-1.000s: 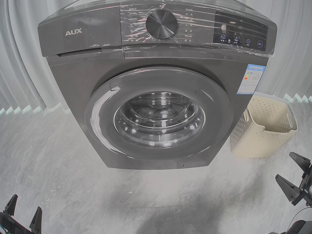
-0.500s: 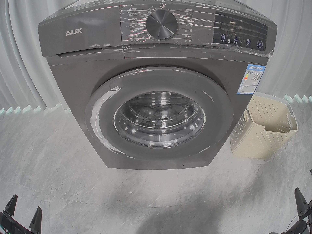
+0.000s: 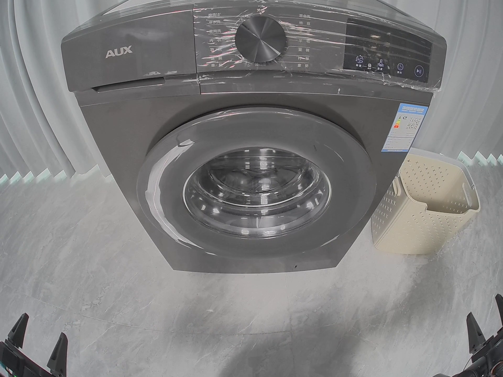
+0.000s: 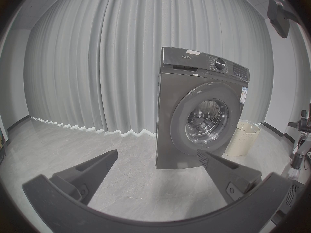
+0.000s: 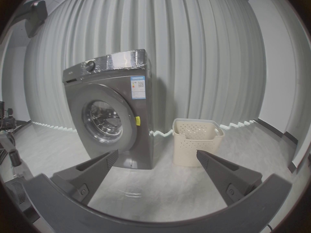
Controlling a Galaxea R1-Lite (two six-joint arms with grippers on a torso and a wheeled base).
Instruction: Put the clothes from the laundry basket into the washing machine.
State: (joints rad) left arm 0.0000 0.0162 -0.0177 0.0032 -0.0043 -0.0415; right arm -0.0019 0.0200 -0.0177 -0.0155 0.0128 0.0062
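Though beside washing machine (image 3: pixel 257 126), laundry basket (image 3: pixel 414 234) (cream) far from fingers (image 3: pixel 57 349).

Soft even light, glare on door of washing machine (image 3: pixel 257 132), fisheye bend at edges, dark wrist-view corners

Left gripper (image 4: pixel 156 151) and right gripper (image 5: pixel 157 151): both matte dark grey, each with two wedge-shaped fingers (image 4: pixel 226 173) tapering to a point. Inner faces carry a fine dotted texture. A round screw (image 4: pixel 230 189) sits near each finger base, above a curved dark mounting bracket (image 4: pixel 45 207).
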